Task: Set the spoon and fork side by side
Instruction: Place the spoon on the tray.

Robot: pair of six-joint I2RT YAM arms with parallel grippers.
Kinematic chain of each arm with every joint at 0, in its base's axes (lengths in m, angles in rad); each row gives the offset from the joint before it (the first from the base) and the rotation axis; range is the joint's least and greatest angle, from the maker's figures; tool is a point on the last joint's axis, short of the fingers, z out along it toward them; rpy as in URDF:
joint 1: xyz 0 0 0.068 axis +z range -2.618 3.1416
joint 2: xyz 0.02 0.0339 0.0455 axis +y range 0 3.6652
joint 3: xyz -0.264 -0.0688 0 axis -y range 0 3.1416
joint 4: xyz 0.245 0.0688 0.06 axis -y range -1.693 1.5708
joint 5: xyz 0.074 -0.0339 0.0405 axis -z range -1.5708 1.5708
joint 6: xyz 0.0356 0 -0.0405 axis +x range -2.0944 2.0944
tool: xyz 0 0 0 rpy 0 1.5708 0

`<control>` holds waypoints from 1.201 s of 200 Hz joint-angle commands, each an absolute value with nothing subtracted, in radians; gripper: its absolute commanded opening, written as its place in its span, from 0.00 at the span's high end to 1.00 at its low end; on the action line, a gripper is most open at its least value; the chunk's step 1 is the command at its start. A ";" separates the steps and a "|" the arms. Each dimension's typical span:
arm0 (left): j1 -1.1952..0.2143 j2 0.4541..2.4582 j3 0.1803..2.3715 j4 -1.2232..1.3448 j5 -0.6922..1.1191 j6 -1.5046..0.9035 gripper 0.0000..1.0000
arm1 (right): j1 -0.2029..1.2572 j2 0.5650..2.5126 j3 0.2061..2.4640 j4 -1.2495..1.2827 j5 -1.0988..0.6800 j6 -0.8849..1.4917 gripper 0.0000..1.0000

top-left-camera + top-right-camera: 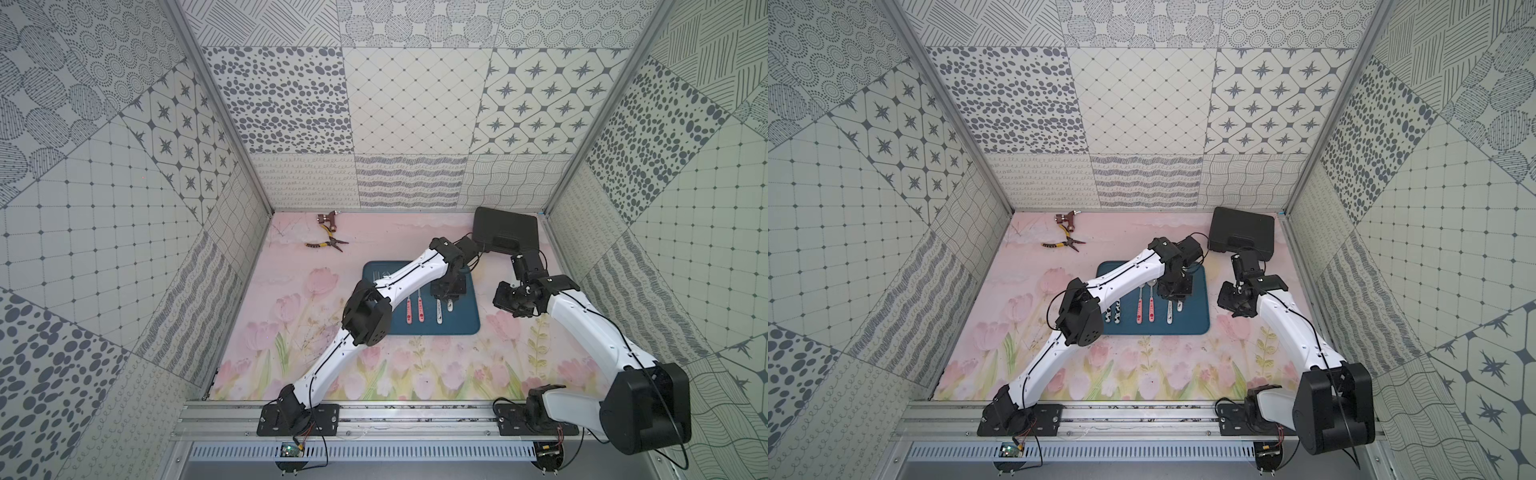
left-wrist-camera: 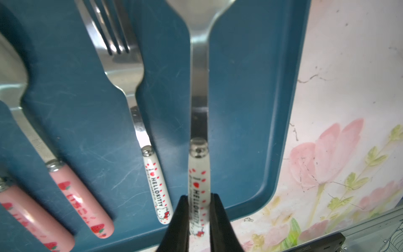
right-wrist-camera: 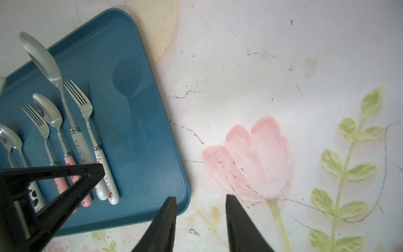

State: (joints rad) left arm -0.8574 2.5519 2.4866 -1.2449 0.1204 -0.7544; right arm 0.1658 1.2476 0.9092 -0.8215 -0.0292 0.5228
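Spoon [image 2: 199, 87] pinched in left pincer [image 2: 199, 196], fork [image 2: 128, 83] beside, tray [image 2: 250, 109] bare toward rim, right pincer [image 3: 200, 196] spread

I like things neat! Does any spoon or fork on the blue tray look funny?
Yes. The white-handled metal spoon hangs above the blue plastic tray, pinched in the left gripper, its shadow on the tray. The other cutlery lies flat.
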 commanded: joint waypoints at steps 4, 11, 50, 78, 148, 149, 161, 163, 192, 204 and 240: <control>-0.877 2.569 2.502 -1.357 0.139 -0.802 1.00 | 0.158 1.218 0.892 -0.812 -0.046 0.513 0.58; -0.877 2.568 2.493 -1.357 0.132 -0.809 1.00 | 0.158 1.217 0.889 -0.813 -0.048 0.512 0.58; -0.875 2.587 2.486 -1.347 0.114 -0.826 1.00 | 0.156 1.213 0.888 -0.812 -0.056 0.504 0.58; -0.874 2.608 2.490 -1.331 0.132 -0.840 1.00 | 0.156 1.210 0.887 -0.812 -0.064 0.503 0.58; -0.872 2.641 2.542 -1.342 0.142 -0.851 1.00 | 0.156 1.212 0.879 -0.807 -0.075 0.502 0.58; -0.872 2.641 2.542 -1.343 0.143 -0.852 1.00 | 0.156 1.211 0.880 -0.807 -0.075 0.502 0.58; -0.871 2.645 2.541 -1.352 0.143 -0.857 1.00 | 0.156 1.212 0.881 -0.806 -0.077 0.502 0.58; -0.872 2.645 2.540 -1.354 0.143 -0.859 1.00 | 0.156 1.211 0.882 -0.807 -0.076 0.502 0.58; -0.872 2.648 2.539 -1.374 0.136 -0.864 1.00 | 0.156 1.212 0.882 -0.805 -0.077 0.501 0.57; -0.870 2.651 2.540 -1.378 0.142 -0.871 1.00 | 0.156 1.212 0.884 -0.805 -0.077 0.501 0.58; -0.871 2.657 2.536 -1.371 0.161 -0.885 0.93 | 0.156 1.213 0.886 -0.803 -0.078 0.501 0.57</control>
State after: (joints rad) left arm -0.8707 2.6446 2.5271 -1.3224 0.1345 -0.8536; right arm 0.1612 1.2301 0.8879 -0.8215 -0.0715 0.5148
